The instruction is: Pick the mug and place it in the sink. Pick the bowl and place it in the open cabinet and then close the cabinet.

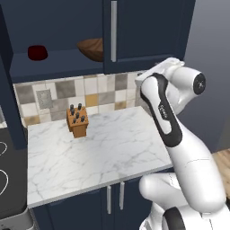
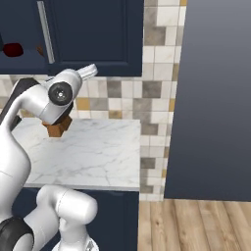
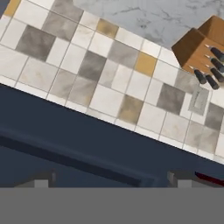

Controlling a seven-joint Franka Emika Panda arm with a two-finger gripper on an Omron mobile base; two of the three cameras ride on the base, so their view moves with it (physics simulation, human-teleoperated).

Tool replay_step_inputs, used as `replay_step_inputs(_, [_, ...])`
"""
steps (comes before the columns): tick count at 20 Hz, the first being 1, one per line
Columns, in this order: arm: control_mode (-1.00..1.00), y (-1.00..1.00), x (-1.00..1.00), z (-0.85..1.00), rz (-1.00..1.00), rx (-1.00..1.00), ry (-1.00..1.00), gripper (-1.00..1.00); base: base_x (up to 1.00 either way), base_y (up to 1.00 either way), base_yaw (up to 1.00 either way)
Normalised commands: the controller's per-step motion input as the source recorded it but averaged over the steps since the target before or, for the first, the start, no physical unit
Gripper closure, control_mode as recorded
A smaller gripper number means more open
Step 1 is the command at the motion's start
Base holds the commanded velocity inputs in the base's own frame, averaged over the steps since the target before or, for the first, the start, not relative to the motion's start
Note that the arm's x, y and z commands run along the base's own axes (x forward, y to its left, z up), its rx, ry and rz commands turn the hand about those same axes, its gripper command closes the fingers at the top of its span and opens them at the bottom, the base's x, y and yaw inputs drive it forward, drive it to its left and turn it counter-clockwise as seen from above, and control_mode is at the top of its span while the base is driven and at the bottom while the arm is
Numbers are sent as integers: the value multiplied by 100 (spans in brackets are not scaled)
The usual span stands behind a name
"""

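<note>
The brown wooden bowl (image 1: 92, 48) rests on the shelf of the navy upper cabinet (image 1: 148, 31), half hidden behind its shut right door. The left side of the cabinet stands open. In the hand view my gripper (image 3: 111, 181) is open, its two fingertips (image 3: 41, 179) wide apart with nothing between them. It points at the cabinet's shut door and the tiled backsplash. My hand is raised in front of the cabinet (image 2: 93, 34), away from the wall. The mug and the sink are out of view.
A small dark red thing (image 1: 37, 52) sits on the shelf left of the bowl. A wooden knife block (image 1: 77, 120) stands on the white marble counter (image 1: 112, 152) by the backsplash. A stove edge (image 1: 6, 179) lies left; a tall grey panel (image 2: 215, 98) rises right.
</note>
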Motion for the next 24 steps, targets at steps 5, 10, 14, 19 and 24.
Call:
replay_step_inputs(5, [-100,0,-61,49,0,8,26,-100,0,0,0])
replay_step_inputs(10, [-100,0,-65,14,0,9,36,-100,0,0,0])
replay_step_inputs(14, [-100,5,-61,0,0,7,18,-100,0,0,0])
replay_step_inputs(19, [-100,2,-73,0,0,9,10,-100,0,0,0])
replay_step_inputs(24, [-100,29,-68,0,0,10,8,-100,0,0,0])
